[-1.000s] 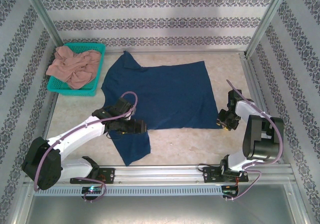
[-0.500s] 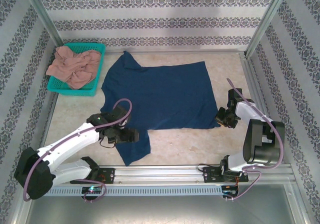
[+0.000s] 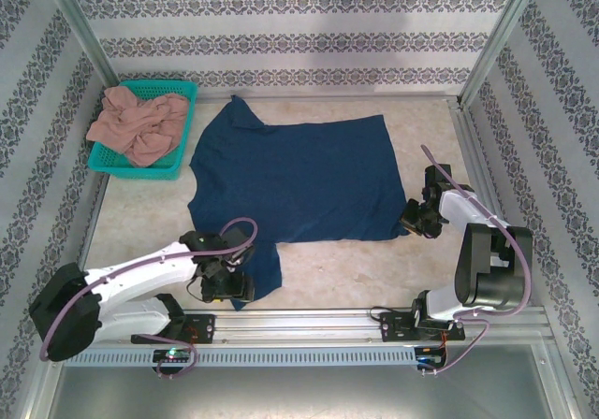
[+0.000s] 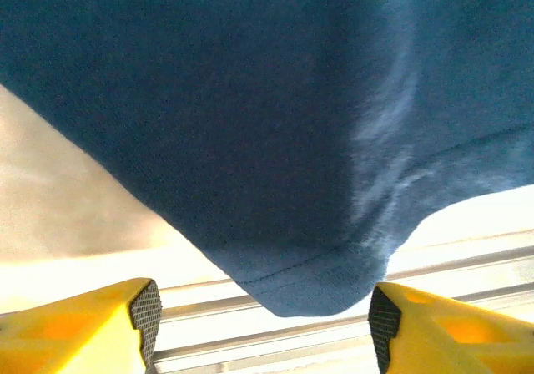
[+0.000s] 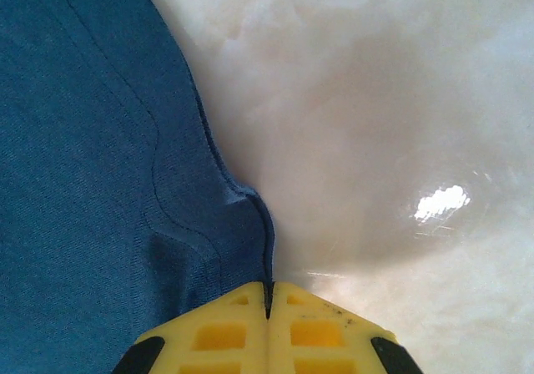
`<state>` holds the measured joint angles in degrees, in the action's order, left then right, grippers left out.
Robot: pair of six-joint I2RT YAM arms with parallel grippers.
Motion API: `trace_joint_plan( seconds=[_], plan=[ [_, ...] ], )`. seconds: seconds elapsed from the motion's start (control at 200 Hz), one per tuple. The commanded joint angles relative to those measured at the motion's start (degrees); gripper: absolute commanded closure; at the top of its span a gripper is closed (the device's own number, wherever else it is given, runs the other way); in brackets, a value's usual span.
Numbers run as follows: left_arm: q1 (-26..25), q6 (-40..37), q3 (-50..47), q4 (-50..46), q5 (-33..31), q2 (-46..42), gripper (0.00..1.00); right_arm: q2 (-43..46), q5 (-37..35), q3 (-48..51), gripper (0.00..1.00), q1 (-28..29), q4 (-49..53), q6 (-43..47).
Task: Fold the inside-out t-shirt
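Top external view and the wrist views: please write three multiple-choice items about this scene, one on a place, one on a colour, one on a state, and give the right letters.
1. Where on the table does the basket stand?
A. far left corner
B. near right corner
C. middle of the near edge

2. What colour is the garment in the basket?
A. navy
B. pinkish-tan
C. white

3. In what state is the right end effector?
A. wide open above bare table
B. shut on a corner of the t-shirt
C. shut on the basket rim

Key:
1 A: it sits at the upper left of the top view, on the far side.
2 B: the crumpled cloth is pinkish-tan against the teal mesh.
3 B: the right wrist view shows the yellow fingers pressed together on the navy hem.
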<state>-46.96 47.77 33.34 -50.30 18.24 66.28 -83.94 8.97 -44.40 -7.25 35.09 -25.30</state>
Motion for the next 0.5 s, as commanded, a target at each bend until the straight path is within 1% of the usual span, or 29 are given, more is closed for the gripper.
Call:
trace_joint_plan(
  seconds=[0.0,0.145,0.195,0.305,0.405,0.495],
  plan=[
    [-1.2,0.2,-1.0,2.9,1.7,2.1,0.4,0.3,0.9,0.7,1.0,0.7,-0.4,0.8],
    [-1.9,-1.0,-1.4,6.1,2.2,5.1,0.51,-0.1,1.2,0.4,1.0,0.6,-0.2,0.8],
    [-2.0,-1.6,-1.5,7.3,1.8,6.2,0.53,-0.1,1.2,0.5,1.0,0.7,-0.3,0.8],
    [-2.0,-2.9,-1.4,8.7,0.8,9.0,0.63,0.1,1.3,0.5,1.0,0.8,-0.1,0.8],
    [-2.1,-3.2,-1.6,9.2,0.6,9.7,0.75,0.4,1.1,0.5,1.0,0.9,0.1,0.8],
    [-2.1,-3.0,-1.0,7.3,-0.1,7.9,0.89,1.0,0.8,0.7,1.0,1.0,0.5,0.7]
  ],
)
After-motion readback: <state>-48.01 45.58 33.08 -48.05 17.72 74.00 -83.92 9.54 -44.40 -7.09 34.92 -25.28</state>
